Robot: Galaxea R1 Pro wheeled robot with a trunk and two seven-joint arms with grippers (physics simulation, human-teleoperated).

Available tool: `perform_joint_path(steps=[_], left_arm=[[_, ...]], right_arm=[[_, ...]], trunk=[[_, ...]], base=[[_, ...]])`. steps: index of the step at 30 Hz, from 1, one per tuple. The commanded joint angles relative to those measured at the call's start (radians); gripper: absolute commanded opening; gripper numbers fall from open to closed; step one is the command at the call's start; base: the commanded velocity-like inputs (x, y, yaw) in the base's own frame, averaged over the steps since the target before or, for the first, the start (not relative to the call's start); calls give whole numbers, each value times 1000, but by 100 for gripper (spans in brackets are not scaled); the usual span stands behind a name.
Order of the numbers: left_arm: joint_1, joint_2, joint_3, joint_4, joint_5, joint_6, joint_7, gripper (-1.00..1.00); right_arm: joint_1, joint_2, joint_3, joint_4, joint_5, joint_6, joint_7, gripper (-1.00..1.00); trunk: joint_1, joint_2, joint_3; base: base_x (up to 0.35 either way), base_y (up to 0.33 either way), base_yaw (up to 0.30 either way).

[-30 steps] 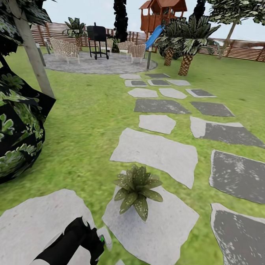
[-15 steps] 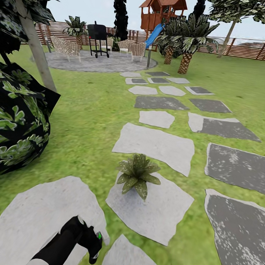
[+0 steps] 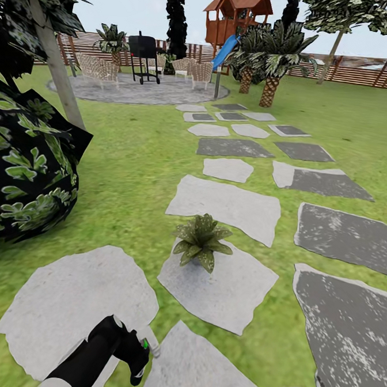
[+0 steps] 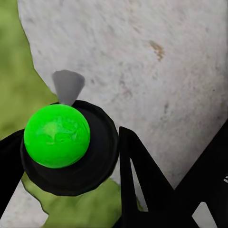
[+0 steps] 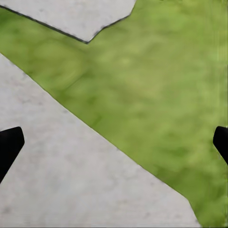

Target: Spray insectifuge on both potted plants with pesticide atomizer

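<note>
My left gripper [image 3: 137,360] sits at the bottom of the head view, shut on the pesticide atomizer [image 3: 146,346]. In the left wrist view the atomizer [image 4: 59,137] shows as a round black top with a bright green cap and a grey nozzle, held between the black fingers [image 4: 137,175] over a pale stone. One potted plant [image 3: 201,241], a low speckled green rosette, stands on a light stepping stone [image 3: 221,288] ahead and to the right of that gripper. My right gripper [image 5: 114,145] is open above grass and stone, holding nothing.
A dark blocky bush [image 3: 27,170] and a slanted trunk [image 3: 57,74] crowd the left. Stepping stones [image 3: 227,204] lead to a round patio [image 3: 137,90] with chairs and a grill. Palms [image 3: 271,66], a playhouse and a wooden fence [image 3: 363,72] lie beyond. Lawn [image 3: 132,166] spreads around.
The whole head view has shifted: the plant and stones now sit higher and look smaller, so the camera has drawn back. The left gripper keeps its hold on the atomizer.
</note>
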Motion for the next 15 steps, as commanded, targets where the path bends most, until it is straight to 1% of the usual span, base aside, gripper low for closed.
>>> perform_joint_path(steps=[1,2,3,5,6,7,8,9,10,11,12,14,15], left_arm=[[0,0,0,-2,-5,6,-6,-100],[0,0,0,-2,-5,6,-6,-100],[0,-1,0,-2,-5,6,-6,-100],[0,-1,3,-2,-5,7,-6,-100],[0,0,5,-2,-5,7,-5,-100],[0,1,9,-2,-6,8,-5,-100],[0,1,21,-2,-5,8,-4,-100],[0,2,31,-2,-5,7,-4,-100],[0,1,47,-2,-4,6,-5,-100],[-6,-1,58,-2,-4,6,-5,-100],[-11,-1,60,-2,-6,5,-6,-100],[-15,1,59,-1,-10,4,-8,-100],[-16,1,58,-2,-11,4,-9,-100]], right_arm=[[0,-12,11,-2,5,-1,-9,100],[-1,-21,10,-8,5,-1,-8,100],[-1,-34,10,-35,6,-1,-7,100],[-1,-44,11,-90,7,-1,-6,100],[-1,-55,13,-142,10,1,-3,100],[-1,-58,14,-171,15,1,0,100],[-1,-61,15,-212,39,3,15,100],[-1,-63,16,-235,69,4,34,100],[-1,-66,15,-267,138,6,77,100],[-1,-69,15,-302,242,12,134,100],[-3,-69,14,-320,310,27,169,100],[-16,-69,13,-343,376,72,212,100],[-27,-68,13,-356,389,93,232,100]], trunk=[[0,0,-1],[0,0,-1],[0,0,-1],[0,0,-1],[0,0,-1],[0,0,-1],[0,0,-1],[0,0,-1],[0,0,-1],[0,0,-1],[0,0,-1],[0,0,-1],[0,0,-1]], base=[[-12,0,0],[-7,0,0],[-3,0,0],[-1,0,0],[0,0,0],[0,0,0],[0,0,0],[0,0,0],[0,0,0],[0,0,0],[0,0,0],[0,0,0],[0,0,0]])
